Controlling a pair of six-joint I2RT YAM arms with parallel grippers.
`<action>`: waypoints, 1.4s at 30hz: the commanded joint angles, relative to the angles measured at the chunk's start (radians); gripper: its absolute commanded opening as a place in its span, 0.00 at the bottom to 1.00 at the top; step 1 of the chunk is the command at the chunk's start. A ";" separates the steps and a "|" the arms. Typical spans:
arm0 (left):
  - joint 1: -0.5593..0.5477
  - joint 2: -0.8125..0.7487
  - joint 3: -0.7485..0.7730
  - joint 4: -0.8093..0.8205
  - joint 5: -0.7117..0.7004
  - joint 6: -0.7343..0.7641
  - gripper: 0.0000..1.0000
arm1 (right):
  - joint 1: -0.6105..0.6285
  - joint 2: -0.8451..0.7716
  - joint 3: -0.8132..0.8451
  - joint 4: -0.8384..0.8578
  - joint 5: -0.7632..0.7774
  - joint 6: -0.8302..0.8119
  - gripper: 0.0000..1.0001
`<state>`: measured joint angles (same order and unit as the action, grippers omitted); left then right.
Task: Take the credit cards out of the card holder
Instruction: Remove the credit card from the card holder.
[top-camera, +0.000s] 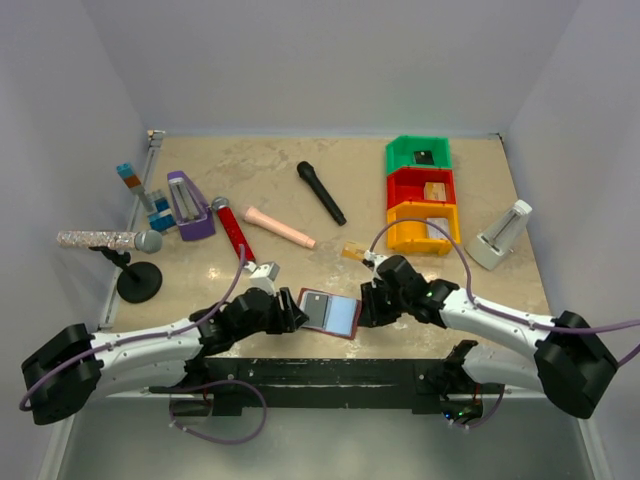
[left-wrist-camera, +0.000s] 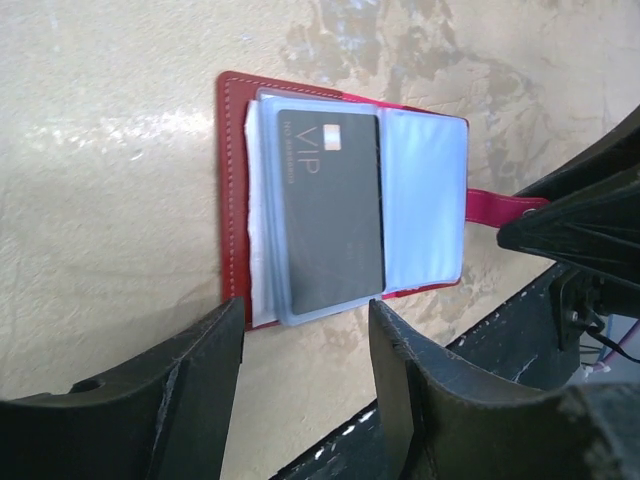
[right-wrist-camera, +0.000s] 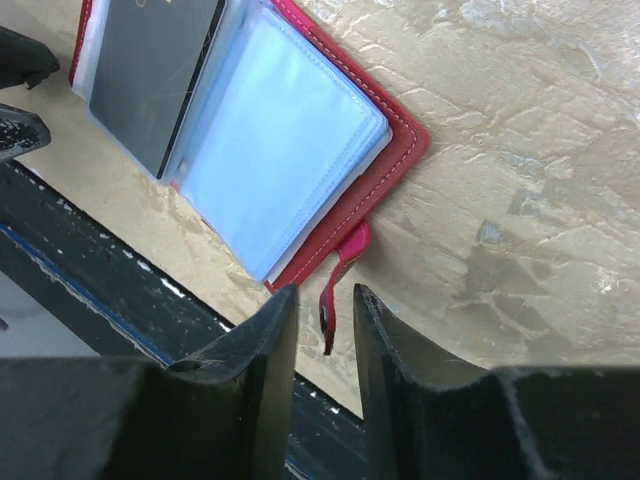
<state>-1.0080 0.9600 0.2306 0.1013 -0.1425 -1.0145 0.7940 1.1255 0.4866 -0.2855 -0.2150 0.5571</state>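
Note:
The dark red card holder (top-camera: 348, 331) lies open on the table between my two grippers, its pale blue sleeves facing up. A black credit card (left-wrist-camera: 330, 210) marked VIP sits inside the left-hand sleeve; the right wrist view catches the same card (right-wrist-camera: 150, 70) at its top left. My left gripper (left-wrist-camera: 305, 320) is open just off the holder's (left-wrist-camera: 232, 180) edge and touches nothing. My right gripper (right-wrist-camera: 325, 300) is slightly open around the holder's small red tab (right-wrist-camera: 345, 262), which hangs in the gap with space on both sides.
Green, red and orange bins (top-camera: 440, 242) are stacked at the back right, each with a small flat piece inside. A red microphone (top-camera: 233, 228), a black microphone (top-camera: 320, 192), a pink tube (top-camera: 280, 227) and a microphone stand (top-camera: 138, 280) lie behind. The black front rail (top-camera: 330, 372) is close by.

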 joint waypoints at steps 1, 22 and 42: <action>0.002 -0.075 -0.027 -0.054 -0.055 -0.036 0.57 | 0.004 -0.055 0.066 -0.067 0.069 -0.013 0.36; 0.005 -0.124 -0.004 0.092 -0.143 0.119 0.37 | 0.005 0.066 -0.005 0.578 -0.238 0.230 0.44; 0.006 0.043 -0.016 0.146 -0.157 0.063 0.14 | 0.004 0.370 0.024 0.693 -0.254 0.293 0.45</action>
<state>-1.0080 0.9997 0.1982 0.1928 -0.2852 -0.9348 0.7940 1.4693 0.4858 0.3317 -0.4381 0.8314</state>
